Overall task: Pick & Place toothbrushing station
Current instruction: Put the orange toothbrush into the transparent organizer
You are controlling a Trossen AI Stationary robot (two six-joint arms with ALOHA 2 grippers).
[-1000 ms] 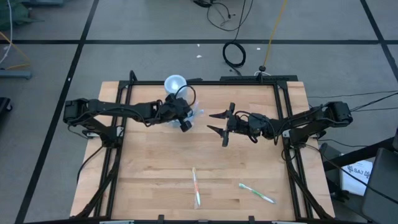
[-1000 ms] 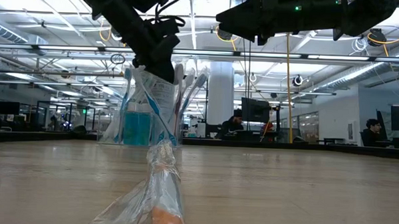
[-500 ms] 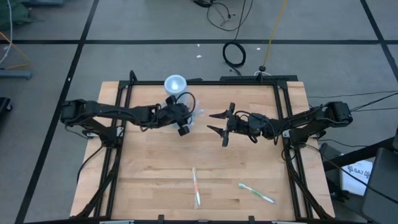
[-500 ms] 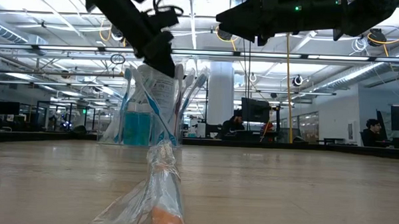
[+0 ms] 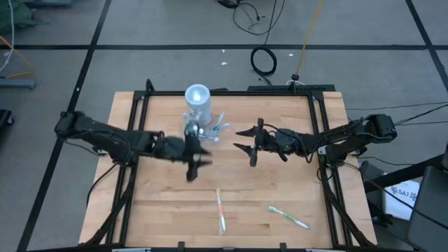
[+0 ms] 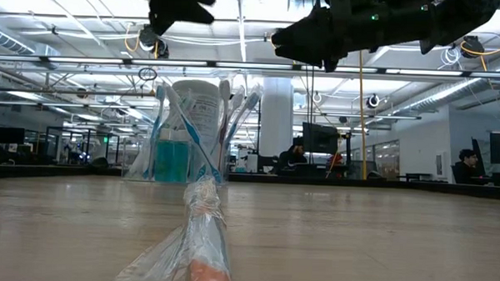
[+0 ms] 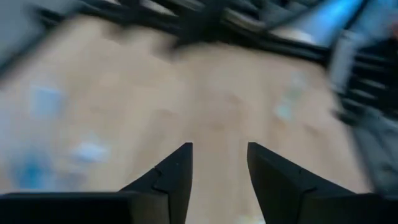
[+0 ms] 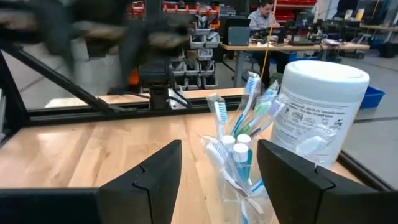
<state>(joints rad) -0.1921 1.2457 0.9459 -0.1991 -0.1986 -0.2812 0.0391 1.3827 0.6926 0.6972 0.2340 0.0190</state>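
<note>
The toothbrushing station [image 5: 198, 105] stands upright on its base near the table's far edge. It is a white cylinder with a pale round top [image 8: 320, 78] and a low clear part holding toothbrushes [image 8: 239, 143]; the low view shows it too [image 6: 196, 126]. My left gripper [image 5: 192, 164] hangs open, clear of the table, on the station's near side, with nothing between its fingers [image 7: 219, 149]. My right gripper [image 5: 236, 138] hovers open to the station's right, its fingers pointing at it [image 8: 217, 146].
Two loose toothbrushes lie near the table's front edge, one in the middle [image 5: 220, 210] and one to its right [image 5: 288, 218]. A wrapped toothbrush [image 6: 201, 239] fills the low view's foreground. Bare wood lies between the station and these brushes.
My left gripper has opened and let go of the station. It has then risen and drawn back toward the table's near edge and a little to the left. The station stays upright in its place.
</note>
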